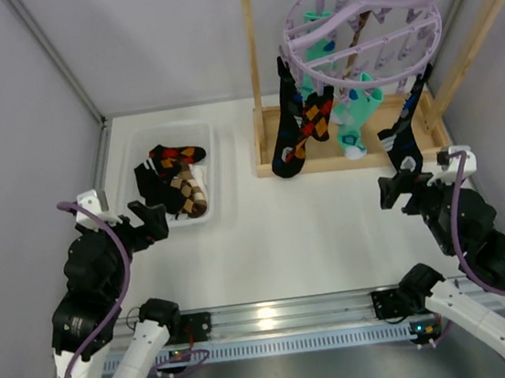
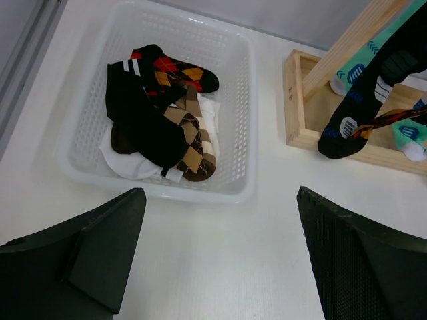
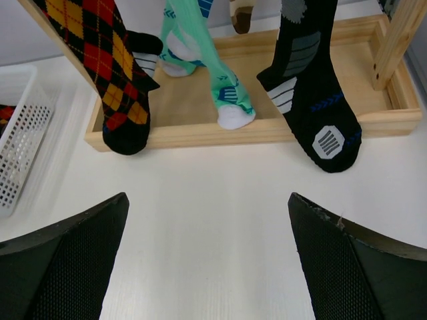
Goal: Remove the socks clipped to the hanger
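The pale-purple round hanger hangs by its hook from the wooden rack's top bar. Several socks hang clipped to it: a black argyle sock, a mint-green sock, and dark socks with blue patches at the left and right. My left gripper is open and empty over the table, just in front of the basket. My right gripper is open and empty, in front of the rack's base.
A white plastic basket at the left holds several loose socks. The wooden rack frame stands on a tray-like wooden base at the back right. Grey walls close in the left and back.
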You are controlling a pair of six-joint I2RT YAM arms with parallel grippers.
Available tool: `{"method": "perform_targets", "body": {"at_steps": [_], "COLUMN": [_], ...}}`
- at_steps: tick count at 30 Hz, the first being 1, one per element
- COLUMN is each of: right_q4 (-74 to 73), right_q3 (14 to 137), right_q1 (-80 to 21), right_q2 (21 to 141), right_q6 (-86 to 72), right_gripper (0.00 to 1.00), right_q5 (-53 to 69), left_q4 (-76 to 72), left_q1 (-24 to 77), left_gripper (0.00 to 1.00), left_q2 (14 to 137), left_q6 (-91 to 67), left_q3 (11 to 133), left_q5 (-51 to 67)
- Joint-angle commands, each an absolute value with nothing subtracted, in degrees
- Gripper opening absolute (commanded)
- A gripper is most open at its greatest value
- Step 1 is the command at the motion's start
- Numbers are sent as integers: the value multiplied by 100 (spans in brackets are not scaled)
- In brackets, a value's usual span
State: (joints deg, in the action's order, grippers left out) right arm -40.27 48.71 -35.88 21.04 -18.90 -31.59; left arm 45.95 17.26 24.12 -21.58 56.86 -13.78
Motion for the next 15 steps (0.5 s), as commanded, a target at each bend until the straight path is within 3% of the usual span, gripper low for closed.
{"method": "perform_targets", "body": {"at_steps": [1,7,15], "right_q4": [-3648,-2998,-2541], "right_q3": [4729,4246,4122], "right_q1": [-3612,-3604,-3604], "right_q2": [2074,1907,2469], "right_q6": [-1951,-1916,-1855], "right_gripper": [99,99,99], "right_q5": [-3015,-2129,-1987], "left_q4": [4403,4351,4307], "left_q1": [1731,1731,1731], "left_gripper": [99,99,99], "left_q2": [2356,2469,2549], "left_q6": [-2373,-2646,-2689], "left_q3": [5572,5362,5124], "left_q5": [-1450,-1450,-1310]}}
